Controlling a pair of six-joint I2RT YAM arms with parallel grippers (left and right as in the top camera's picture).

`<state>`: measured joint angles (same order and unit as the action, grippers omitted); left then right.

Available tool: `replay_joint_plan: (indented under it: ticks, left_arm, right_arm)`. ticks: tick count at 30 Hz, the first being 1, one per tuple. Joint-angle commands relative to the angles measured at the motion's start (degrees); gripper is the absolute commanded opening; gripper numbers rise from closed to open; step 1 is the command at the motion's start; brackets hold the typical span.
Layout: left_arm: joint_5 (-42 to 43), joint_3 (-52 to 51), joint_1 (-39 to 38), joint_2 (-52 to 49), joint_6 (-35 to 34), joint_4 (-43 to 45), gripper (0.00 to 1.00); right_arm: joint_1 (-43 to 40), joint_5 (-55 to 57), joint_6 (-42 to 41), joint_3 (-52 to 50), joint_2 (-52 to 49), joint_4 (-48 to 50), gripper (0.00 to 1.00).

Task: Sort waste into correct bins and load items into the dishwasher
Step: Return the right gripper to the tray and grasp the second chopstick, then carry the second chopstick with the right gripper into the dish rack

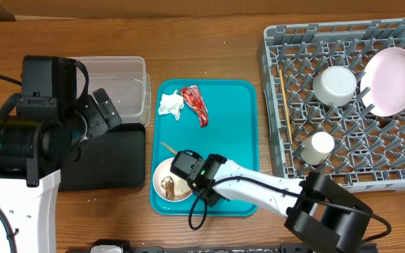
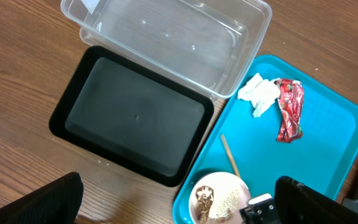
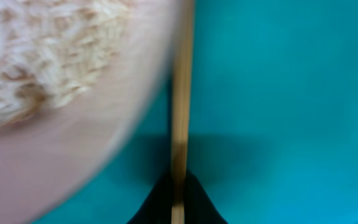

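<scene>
Headcount from where I stand: white bowl (image 1: 160, 173) + white bowl (image 1: 335, 84) = 2 (only one has food scraps (image 1: 169, 186)). chopstick (image 1: 167, 147) + chopstick (image 1: 285, 105) = 2. 1 plate (image 1: 392, 81), 1 cup (image 1: 318, 146). Waste: 1 tissue (image 1: 171, 105), 1 red wrapper (image 1: 195, 104). Bins: 1 clear tub (image 1: 118, 84), 1 black tray (image 1: 107, 158). Also 1 teal tray (image 1: 238, 105), 1 grey rack (image 1: 273, 70). Arms: left arm (image 1: 20, 147) + right arm (image 1: 259, 184) = 2.

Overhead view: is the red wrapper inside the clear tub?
No, the red wrapper lies on the teal tray beside the crumpled tissue, outside the clear tub.
</scene>
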<state>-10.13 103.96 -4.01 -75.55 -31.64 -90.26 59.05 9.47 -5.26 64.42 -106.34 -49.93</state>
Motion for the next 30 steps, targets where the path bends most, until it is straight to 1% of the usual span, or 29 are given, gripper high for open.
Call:
replay_joint_plan:
  ticks: [1, 7, 14, 24, 30]
  left_arm:
    - [-0.8, 0.4, 0.2, -0.2, -0.5, 0.1, 1.00]
    - [-0.8, 0.4, 0.2, -0.2, -0.5, 0.1, 1.00]
    - [-0.8, 0.4, 0.2, -0.2, -0.5, 0.1, 1.00]
    - [-0.8, 0.4, 0.2, -0.2, -0.5, 0.1, 1.00]
    - [-0.8, 0.4, 0.2, -0.2, -0.5, 0.1, 1.00]
  right_arm:
    - [-1.7, 1.4, -0.8, -1.0, -0.5, 0.3, 0.04]
    - [-5.2, 0.0, -2.9, 0.2, -0.2, -0.9, 0.04]
    - [-10.8, -1.2, -6.8, 8.3, 3.6, -6.6, 0.04]
    - [-23.3, -1.5, -8.5, 25.2, 7.4, -16.8, 0.04]
    - [-34.2, -1.6, -8.5, 27.4, 7.6, -16.3, 0.04]
